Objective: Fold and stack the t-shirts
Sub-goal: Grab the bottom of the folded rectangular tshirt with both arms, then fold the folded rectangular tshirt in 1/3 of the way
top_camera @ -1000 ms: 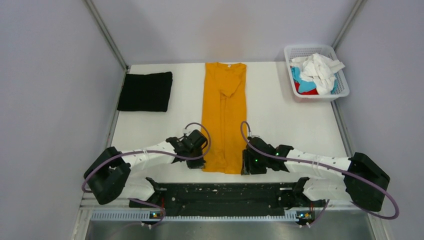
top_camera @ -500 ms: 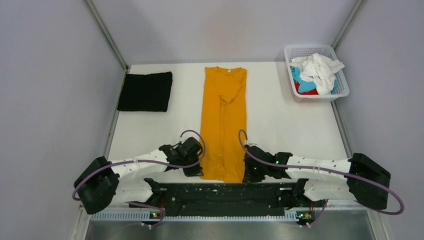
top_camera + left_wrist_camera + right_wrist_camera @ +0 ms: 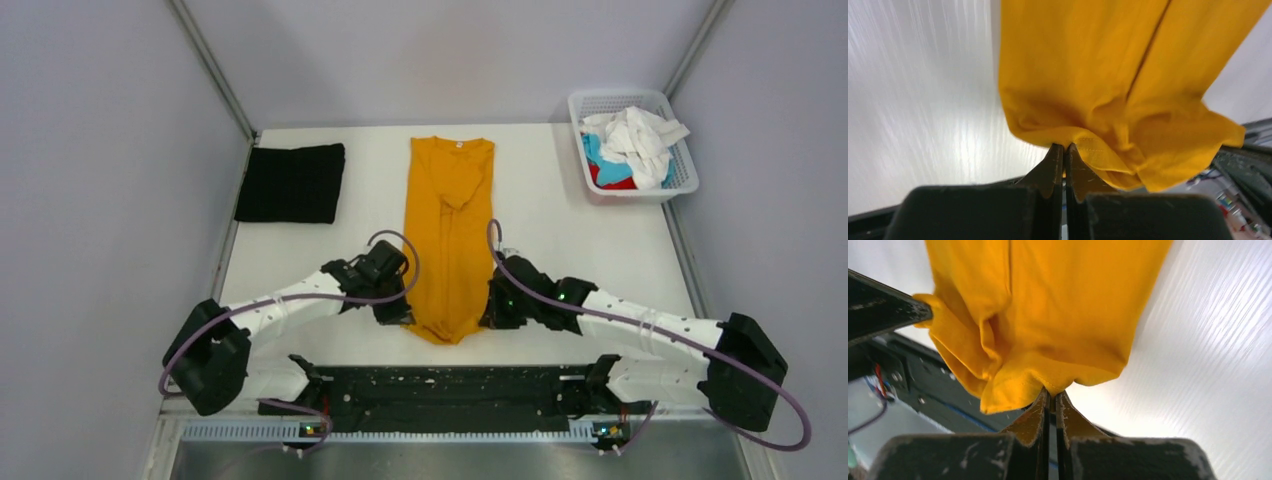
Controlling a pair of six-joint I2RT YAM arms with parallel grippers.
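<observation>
The mustard-orange t-shirt (image 3: 448, 235), folded into a long strip with its white neck label at the far end, lies down the middle of the table. My left gripper (image 3: 398, 312) is shut on the strip's near left hem corner (image 3: 1083, 145). My right gripper (image 3: 490, 312) is shut on the near right hem corner (image 3: 1048, 382). Both corners are lifted off the table and the hem sags between them. A folded black t-shirt (image 3: 291, 183) lies at the far left. White, light-blue and red t-shirts (image 3: 632, 148) lie crumpled in the basket.
The white mesh basket (image 3: 596, 105) stands at the far right corner. Grey walls close in the table on both sides. The black base rail (image 3: 440, 385) runs along the near edge under the lifted hem.
Both grippers, shut on the orange shirt's near hem, pulled it toward the near edge, then rose and moved back away; the hem now hangs lifted and bunched between them.
</observation>
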